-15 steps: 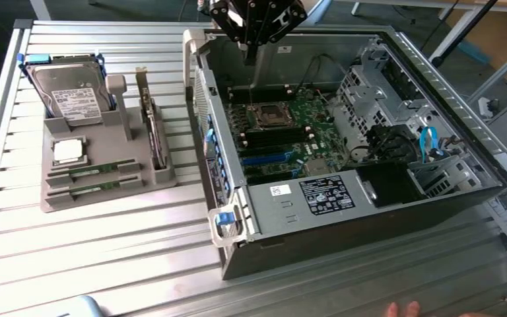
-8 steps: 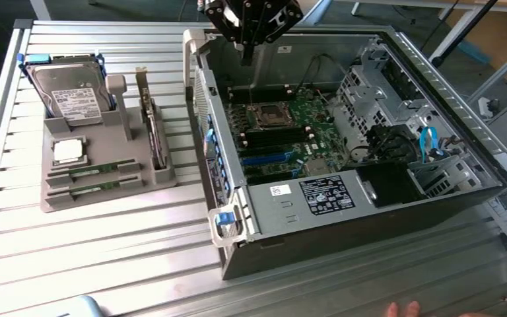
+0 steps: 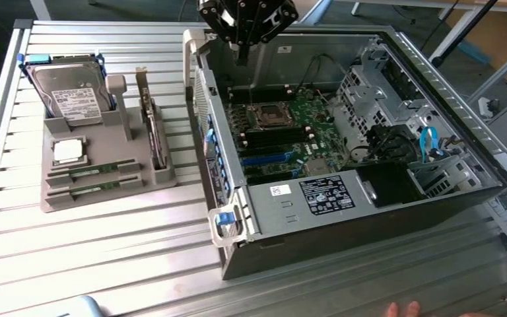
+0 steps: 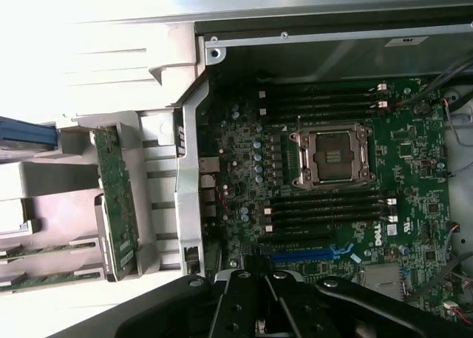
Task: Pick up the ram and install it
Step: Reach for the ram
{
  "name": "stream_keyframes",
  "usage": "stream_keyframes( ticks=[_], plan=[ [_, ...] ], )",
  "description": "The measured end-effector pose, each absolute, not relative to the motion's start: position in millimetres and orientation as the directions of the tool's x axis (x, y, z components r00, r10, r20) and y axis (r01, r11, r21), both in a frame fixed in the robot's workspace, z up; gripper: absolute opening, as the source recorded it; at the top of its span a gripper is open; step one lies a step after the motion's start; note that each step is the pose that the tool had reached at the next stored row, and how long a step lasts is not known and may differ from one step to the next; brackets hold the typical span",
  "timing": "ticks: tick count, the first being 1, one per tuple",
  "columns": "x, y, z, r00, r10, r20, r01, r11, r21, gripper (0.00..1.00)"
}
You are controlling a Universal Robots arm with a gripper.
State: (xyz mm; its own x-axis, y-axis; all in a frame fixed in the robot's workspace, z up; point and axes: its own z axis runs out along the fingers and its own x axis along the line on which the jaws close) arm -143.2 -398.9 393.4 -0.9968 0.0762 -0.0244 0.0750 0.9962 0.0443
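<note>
Two ram sticks [image 3: 90,173] [image 3: 90,190] lie in slots at the front of a grey holder [image 3: 103,198] on the exterior view's left. In the wrist view the same sticks [image 4: 44,251] [image 4: 44,280] show beside the upright green expansion card [image 4: 114,197]. My gripper [image 3: 243,58] hangs above the far wall of the open computer case [image 3: 342,218], well away from the ram. Its fingers are shut with nothing between them. The wrist view has the gripper [image 4: 257,279] over the motherboard [image 4: 244,146], with black ram slots [image 4: 325,101] [image 4: 325,208] on both sides of the open processor socket [image 4: 332,154].
The holder also carries a hard drive [image 3: 73,92], a square silver processor [image 3: 68,150] and the expansion card [image 3: 154,132]. Drive cages and blue cables [image 3: 430,145] fill the case's right side. A person's fingers [image 3: 403,309] show at the near edge of the slatted metal table [image 3: 77,264].
</note>
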Motion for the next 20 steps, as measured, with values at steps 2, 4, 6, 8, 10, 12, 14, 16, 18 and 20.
stream_keyframes(
  ticks=[2,4,6,8,10,12,14,16,18,20],
  plan=[
    [-145.0,-398.9,393.3,-0.997,0.076,-0.024,0.075,0.996,0.044,0.11],
    [-146.8,-399.0,393.3,-0.997,0.076,-0.024,0.075,0.996,0.044,0.11],
    [-148.7,-398.9,393.3,-0.997,0.076,-0.024,0.075,0.996,0.044,0.11],
    [-150.7,-398.9,393.3,-0.997,0.076,-0.024,0.075,0.996,0.044,0.11],
    [-152.7,-398.9,393.3,-0.997,0.076,-0.024,0.075,0.996,0.044,0.11],
    [-154.7,-398.9,393.3,-0.997,0.076,-0.024,0.075,0.996,0.044,0.11],
    [-156.9,-399.0,393.3,-0.997,0.076,-0.024,0.075,0.996,0.044,0.11],
    [-159.2,-398.9,393.3,-0.997,0.076,-0.024,0.075,0.996,0.044,0.11],
    [-161.3,-398.9,393.3,-0.997,0.076,-0.024,0.075,0.996,0.044,0.11],
    [-163.7,-399.0,393.3,-0.997,0.076,-0.024,0.075,0.996,0.044,0.11]
  ],
)
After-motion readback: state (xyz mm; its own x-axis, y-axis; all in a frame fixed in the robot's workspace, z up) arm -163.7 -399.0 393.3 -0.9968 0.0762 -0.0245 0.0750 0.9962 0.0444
